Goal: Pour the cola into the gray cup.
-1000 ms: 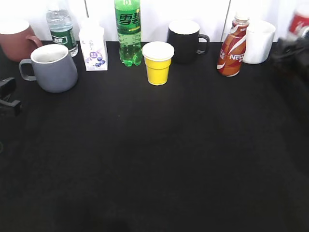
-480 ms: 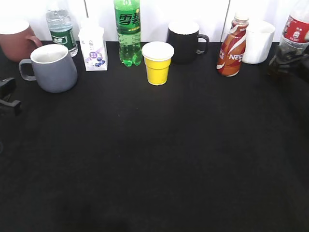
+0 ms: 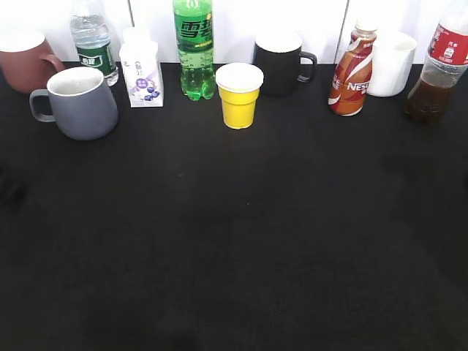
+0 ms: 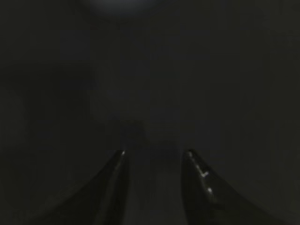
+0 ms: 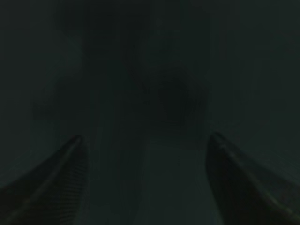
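two arms moving: the cola stands upright at your desk's far right corner, so send the right fingers, spread wide.

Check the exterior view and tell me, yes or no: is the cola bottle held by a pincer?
No: the cola bottle stands alone at the far right edge of the table, with no pincer near it.

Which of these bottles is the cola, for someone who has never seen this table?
Look along the back of the black table to its far right edge. The clear plastic cola bottle stands right of the white cup; only it holds dark brown liquid under a red label.
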Controlling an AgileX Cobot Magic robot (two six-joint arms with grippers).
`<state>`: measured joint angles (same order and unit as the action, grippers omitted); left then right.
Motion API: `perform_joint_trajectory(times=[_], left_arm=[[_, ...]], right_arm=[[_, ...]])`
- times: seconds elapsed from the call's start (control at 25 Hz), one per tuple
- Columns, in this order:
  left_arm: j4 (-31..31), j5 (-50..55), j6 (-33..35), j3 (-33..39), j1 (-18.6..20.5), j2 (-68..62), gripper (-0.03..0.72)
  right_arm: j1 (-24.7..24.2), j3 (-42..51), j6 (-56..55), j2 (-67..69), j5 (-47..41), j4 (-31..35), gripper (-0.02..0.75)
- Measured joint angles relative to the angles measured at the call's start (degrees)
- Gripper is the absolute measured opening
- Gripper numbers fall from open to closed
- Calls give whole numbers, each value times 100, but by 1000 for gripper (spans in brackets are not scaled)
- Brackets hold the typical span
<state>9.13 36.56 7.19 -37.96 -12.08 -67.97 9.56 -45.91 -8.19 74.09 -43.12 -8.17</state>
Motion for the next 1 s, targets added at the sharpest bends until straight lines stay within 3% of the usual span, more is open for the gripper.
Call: perform_joint_trajectory(times=[0.08,0.12,0.2,0.24,0.36,0.52,0.68,1.0], left_arm=[[0,1609,0,-206,0,397,301],[0,2169,-12,-229,0,756,352],[0,2839,-136,-229,0,1847,535],[0,3006,-258,-235,0,2623,575],[-188,3122,-322,-235,0,4570,569],[-606,3252,-322,144,0,6052,564],[-707,3224,-322,530,0,6186,559],[-913,2464,-347,836,-6,6186,557]], right_arm=[[64,-202,637,-582,-1068,873,594],[64,-248,819,-991,-1310,1081,593],[64,-260,889,-2100,-1647,1174,592],[64,-260,907,-2687,-1693,1174,592],[64,-98,921,-4454,-1595,1174,592],[70,1022,927,-6086,-1529,1169,590],[74,1694,927,-6287,-1622,1169,587],[74,1695,927,-6287,-1628,1169,586]])
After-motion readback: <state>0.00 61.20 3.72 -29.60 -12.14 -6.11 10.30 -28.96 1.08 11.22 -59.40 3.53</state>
